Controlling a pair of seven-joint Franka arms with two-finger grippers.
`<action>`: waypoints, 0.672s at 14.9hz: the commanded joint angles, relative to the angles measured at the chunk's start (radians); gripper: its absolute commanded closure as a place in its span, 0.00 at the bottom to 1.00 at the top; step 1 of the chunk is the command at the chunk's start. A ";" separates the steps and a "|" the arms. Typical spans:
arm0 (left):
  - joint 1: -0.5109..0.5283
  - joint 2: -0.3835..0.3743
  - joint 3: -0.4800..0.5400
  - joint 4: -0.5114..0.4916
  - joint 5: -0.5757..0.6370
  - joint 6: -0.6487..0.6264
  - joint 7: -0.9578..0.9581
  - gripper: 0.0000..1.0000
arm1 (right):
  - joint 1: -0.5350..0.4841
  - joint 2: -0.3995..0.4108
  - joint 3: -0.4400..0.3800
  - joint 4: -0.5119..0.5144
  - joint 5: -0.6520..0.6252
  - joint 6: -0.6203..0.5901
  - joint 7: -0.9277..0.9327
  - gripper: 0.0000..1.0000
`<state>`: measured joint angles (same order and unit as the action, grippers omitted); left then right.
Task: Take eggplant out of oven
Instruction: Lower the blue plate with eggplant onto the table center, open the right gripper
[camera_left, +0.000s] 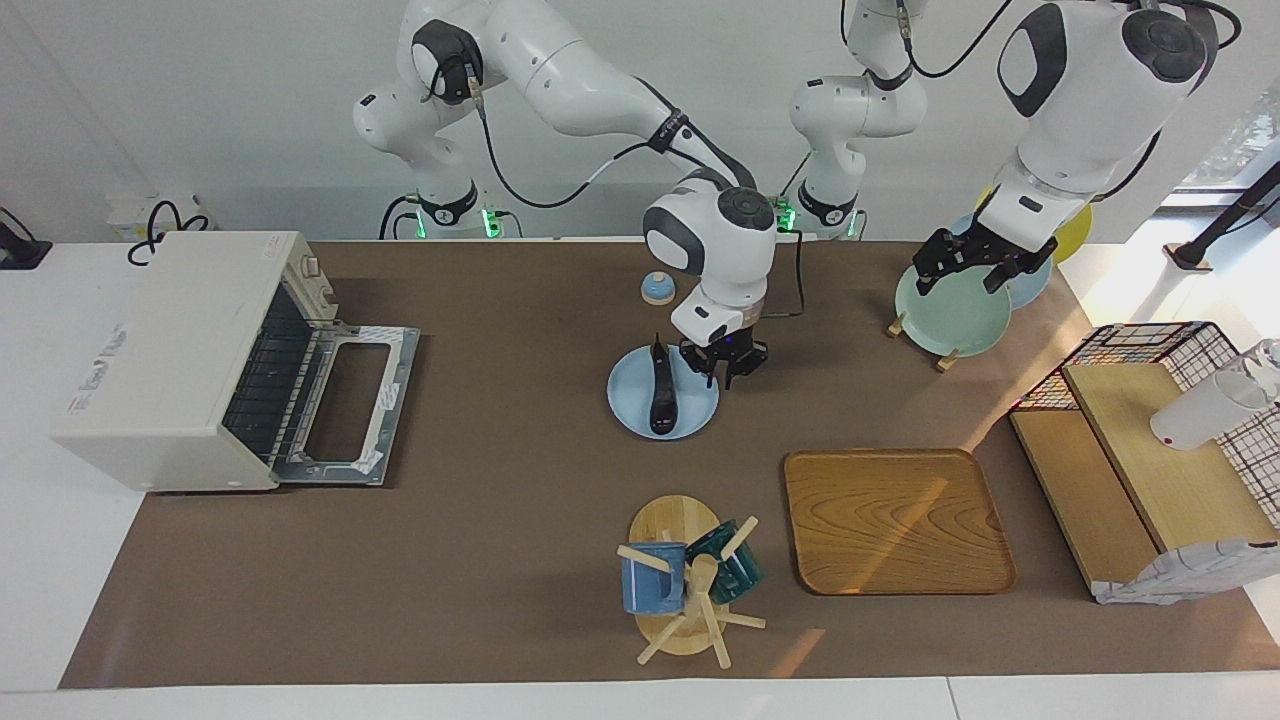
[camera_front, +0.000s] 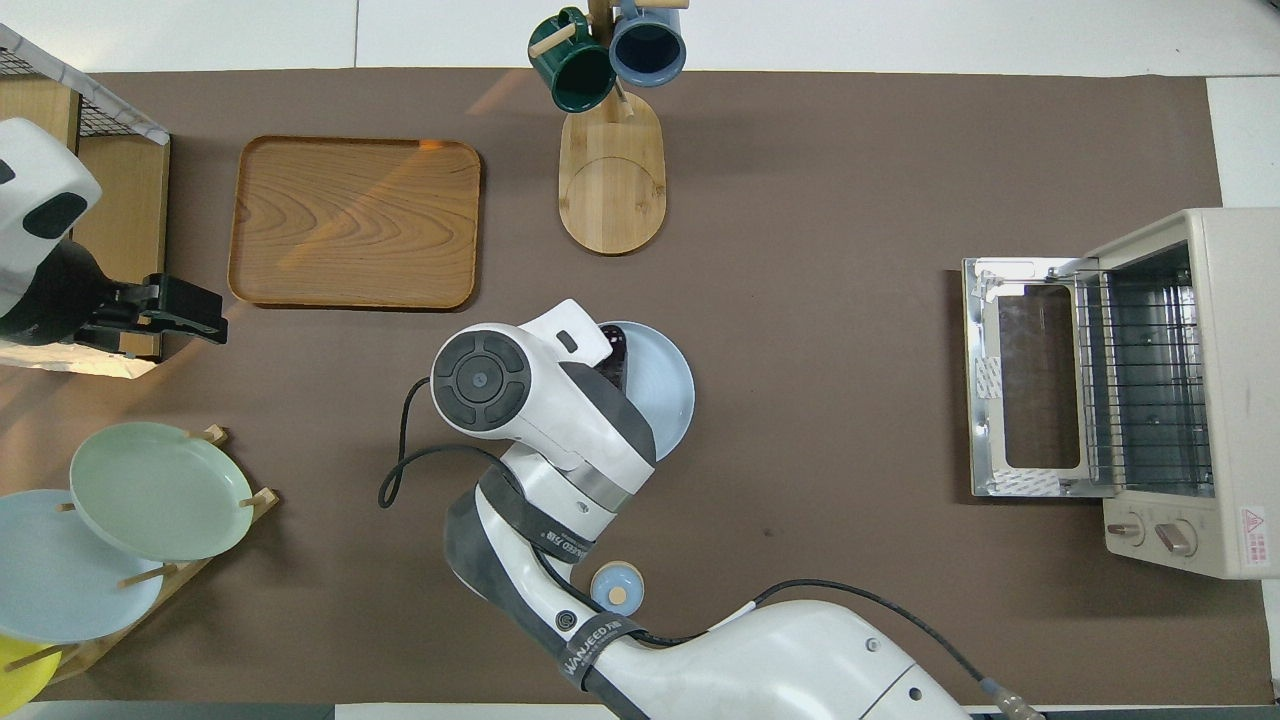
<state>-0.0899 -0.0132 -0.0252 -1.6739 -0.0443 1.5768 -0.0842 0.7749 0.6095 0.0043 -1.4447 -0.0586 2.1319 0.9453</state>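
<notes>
Oven (camera_left: 165, 360) mouth: door (camera_left: 345, 405) flat down, rack bare, way in unblocked.
Oven to blue plate (camera_left: 662, 393): bare mat.
Over plate: right gripper (camera_left: 727, 366) crowds the edge toward the left arm's end.

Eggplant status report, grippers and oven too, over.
Slender dark purple eggplant lies on round light blue plate, out of cream-white toaster oven, door down. Right gripper over plate's edge, beside eggplant. Left gripper waits over mat between green plate and wooden tray.

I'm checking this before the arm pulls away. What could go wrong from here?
The right end effector sits at the light blue plate's edge beside the eggplant; lifting carelessly could nudge it and roll it off. The oven door lies open, so a sweeping arm might catch it.
</notes>
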 joint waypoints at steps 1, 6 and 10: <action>0.012 -0.014 -0.009 -0.014 -0.002 0.003 -0.002 0.00 | -0.049 -0.052 0.002 -0.011 0.003 -0.022 -0.003 0.66; 0.012 -0.014 -0.009 -0.014 -0.002 0.003 -0.002 0.00 | -0.195 -0.177 0.000 -0.049 -0.133 -0.295 -0.299 0.91; -0.004 -0.014 -0.012 -0.014 -0.002 0.003 -0.005 0.00 | -0.325 -0.266 0.002 -0.283 -0.331 -0.308 -0.319 1.00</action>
<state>-0.0901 -0.0132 -0.0286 -1.6739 -0.0443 1.5768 -0.0842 0.5156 0.4119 -0.0095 -1.5591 -0.3088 1.7885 0.6361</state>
